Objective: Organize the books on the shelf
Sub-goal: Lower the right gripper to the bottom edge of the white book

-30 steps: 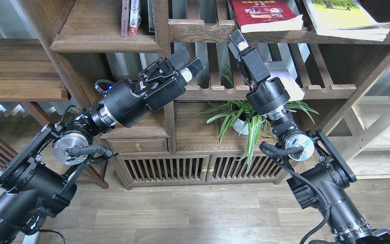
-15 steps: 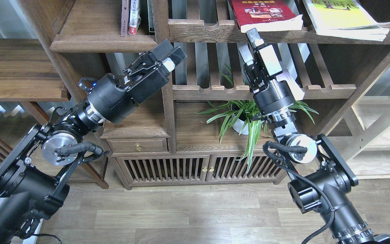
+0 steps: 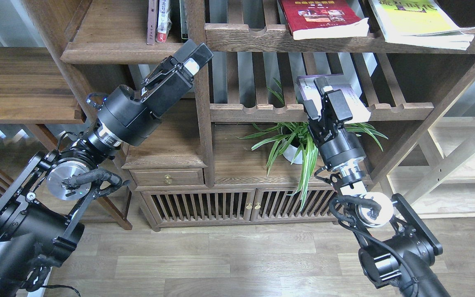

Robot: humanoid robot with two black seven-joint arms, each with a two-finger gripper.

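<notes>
Right gripper (image 3: 319, 91) drops from the upper rack to the lavender-white book (image 3: 346, 97), left gripper (image 3: 195, 49) climbs toward the shelf (image 3: 118, 51) edge, fingers still open.

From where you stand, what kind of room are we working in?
Most likely a study or living room at home, or a furnished mock-up of one. A dark wooden bookcase holds books such as the dark red book, a potted spider plant sits inside it, and the floor is wood plank.

Spider plant (image 3: 299, 142) in a white pot (image 3: 290, 153), low cabinet (image 3: 204, 206) with 2 slatted doors, small drawer (image 3: 167, 177), wood floor (image 3: 221, 264).
</notes>
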